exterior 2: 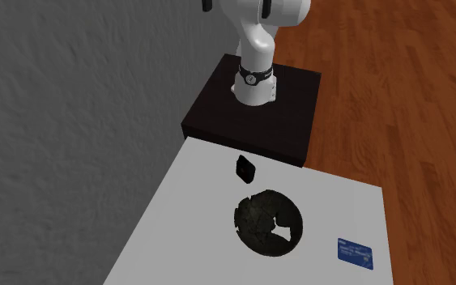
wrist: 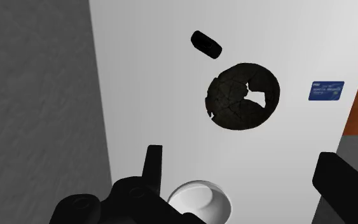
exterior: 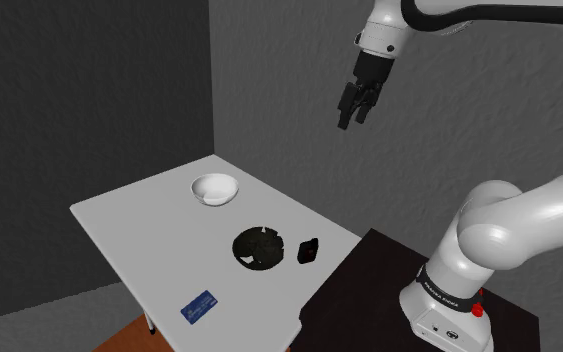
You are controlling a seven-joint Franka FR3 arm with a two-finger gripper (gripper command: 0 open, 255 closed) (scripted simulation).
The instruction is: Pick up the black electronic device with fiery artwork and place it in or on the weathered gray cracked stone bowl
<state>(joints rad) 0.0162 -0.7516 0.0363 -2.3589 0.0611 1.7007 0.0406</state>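
Observation:
The small black device [exterior: 308, 250] lies on the white table [exterior: 129, 230] near the edge closest to the stand, also seen as device [exterior 2: 245, 169] and device [wrist: 206, 44]. Right beside it sits the dark, cracked stone bowl [exterior: 258, 248], shallow with a gap in its wall; it appears as bowl [exterior 2: 269, 222] and bowl [wrist: 242, 95]. My gripper [exterior: 353, 120] hangs high above the table, well clear of both. Its fingers [wrist: 153, 165] stand wide apart with nothing between them, so the gripper [wrist: 247, 181] is open.
A white bowl [exterior: 214, 188] stands at the table's far side, under the hand as white bowl [wrist: 199, 200]. A blue card [exterior: 200, 306] lies near the front edge. Grey walls close in behind. The dark stand [exterior 2: 254, 105] abuts the table.

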